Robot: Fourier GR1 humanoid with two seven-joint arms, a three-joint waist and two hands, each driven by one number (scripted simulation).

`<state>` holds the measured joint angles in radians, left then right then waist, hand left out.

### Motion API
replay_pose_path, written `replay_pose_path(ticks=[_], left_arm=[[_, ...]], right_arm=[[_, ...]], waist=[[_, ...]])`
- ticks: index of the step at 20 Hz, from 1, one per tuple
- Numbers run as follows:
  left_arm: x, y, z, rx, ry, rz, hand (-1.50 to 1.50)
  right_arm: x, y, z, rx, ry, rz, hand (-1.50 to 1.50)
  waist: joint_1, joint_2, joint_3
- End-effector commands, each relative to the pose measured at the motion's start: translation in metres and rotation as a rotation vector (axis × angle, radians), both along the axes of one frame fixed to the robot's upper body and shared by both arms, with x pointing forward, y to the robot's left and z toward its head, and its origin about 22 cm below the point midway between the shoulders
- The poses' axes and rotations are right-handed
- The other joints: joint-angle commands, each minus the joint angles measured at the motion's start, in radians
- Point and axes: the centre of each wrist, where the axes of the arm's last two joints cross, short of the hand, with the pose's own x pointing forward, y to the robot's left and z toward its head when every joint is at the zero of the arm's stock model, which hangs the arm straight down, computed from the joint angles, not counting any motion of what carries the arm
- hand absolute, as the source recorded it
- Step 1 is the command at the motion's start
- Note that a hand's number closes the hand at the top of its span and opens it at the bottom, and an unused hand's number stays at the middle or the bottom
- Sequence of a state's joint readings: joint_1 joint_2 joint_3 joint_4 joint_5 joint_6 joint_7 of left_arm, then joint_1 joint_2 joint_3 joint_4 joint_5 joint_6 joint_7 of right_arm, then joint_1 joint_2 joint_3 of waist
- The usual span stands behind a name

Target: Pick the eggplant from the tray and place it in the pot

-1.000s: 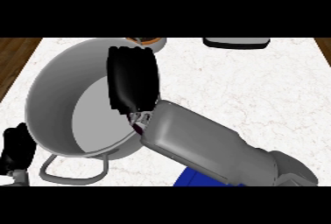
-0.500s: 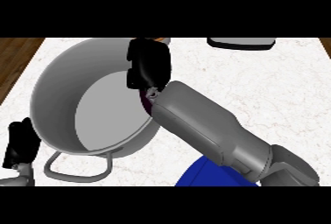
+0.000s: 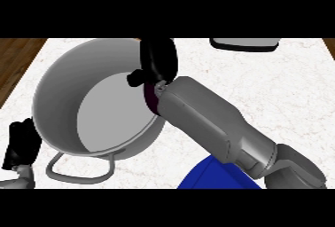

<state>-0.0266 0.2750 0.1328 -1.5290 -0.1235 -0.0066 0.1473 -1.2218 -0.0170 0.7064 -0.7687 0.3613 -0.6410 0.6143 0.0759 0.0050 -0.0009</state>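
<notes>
The grey pot (image 3: 62,88) fills the left half of the head view, tilted toward me, with one loop handle (image 3: 78,170) at its near side. My right hand (image 3: 159,57) hangs over the pot's far right rim, its fingers curled. A sliver of the dark purple eggplant (image 3: 151,99) shows under its wrist, just above the rim; the hand and forearm hide the rest. The blue tray (image 3: 219,177) peeks out at the bottom, beneath my right forearm. At the lower left edge my left hand (image 3: 20,144) rests, fingers up, beside the pot and touching nothing.
A dark, grey-topped object (image 3: 245,43) lies at the counter's far right edge. Brown wooden floor (image 3: 16,62) runs along the left side of the white marble counter (image 3: 281,97).
My right hand has travelled from over the pot's right part toward its far right rim, carrying the eggplant. The left hand has barely shifted.
</notes>
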Motion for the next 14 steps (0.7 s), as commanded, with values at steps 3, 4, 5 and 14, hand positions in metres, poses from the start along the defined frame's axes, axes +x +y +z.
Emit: replay_pose_path(ticks=[3, 4, 5, 14], left_arm=[[-0.003, -0.001, 0.007, 0.002, -0.009, -0.01, 0.0], [0.001, -0.004, -0.002, 0.002, -0.012, -0.031, 0.0], [0.004, -0.008, 0.004, -0.012, -0.013, -0.025, 0.0], [-0.004, 0.007, 0.003, 0.005, 0.008, 0.038, 0.0]], right_arm=[[-0.014, 0.002, 0.004, 0.347, -0.184, 0.011, -1.5], [-0.015, 0.002, 0.001, 0.369, -0.196, 0.013, -1.5], [-0.017, -0.001, -0.003, 0.406, -0.191, 0.015, -1.5], [-0.035, -0.017, -0.001, 0.574, -0.045, 0.134, -1.5]], waist=[[-0.007, 0.007, 0.002], [-0.004, 0.013, 0.001], [-0.02, 0.009, 0.002], [-0.072, -0.005, 0.001]])
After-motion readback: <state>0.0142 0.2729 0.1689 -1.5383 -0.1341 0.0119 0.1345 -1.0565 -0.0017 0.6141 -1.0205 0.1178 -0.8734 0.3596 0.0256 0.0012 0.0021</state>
